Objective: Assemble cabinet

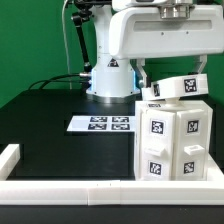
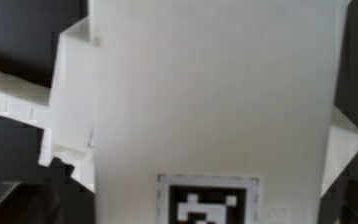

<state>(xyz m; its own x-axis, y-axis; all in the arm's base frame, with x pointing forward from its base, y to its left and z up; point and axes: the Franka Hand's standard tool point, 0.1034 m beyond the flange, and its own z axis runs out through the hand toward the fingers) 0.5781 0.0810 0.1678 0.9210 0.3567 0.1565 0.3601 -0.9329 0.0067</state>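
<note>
Stiff, light, slick plastic by its look, the cabinet point(image 1: 175, 140) wants pinching across a thin panel edge (the gripper point(image 1: 152, 86) is open and holding nothing).

White cabinet point(image 2: 202, 90) panel fills most of frame, very close, soft focus. Square black-and-white tag point(image 2: 211, 200) on its face, cut by frame edge. Stepped side edge, maybe second panel. White rail point(image 2: 16, 95) slants behind, over dark tabletop point(image 2: 25, 30).

Cabinet point(image 1: 172, 140) white w/ blk-wht square tags; table point(image 1: 40, 125) black; marker board point(image 1: 101, 124) white.
</note>
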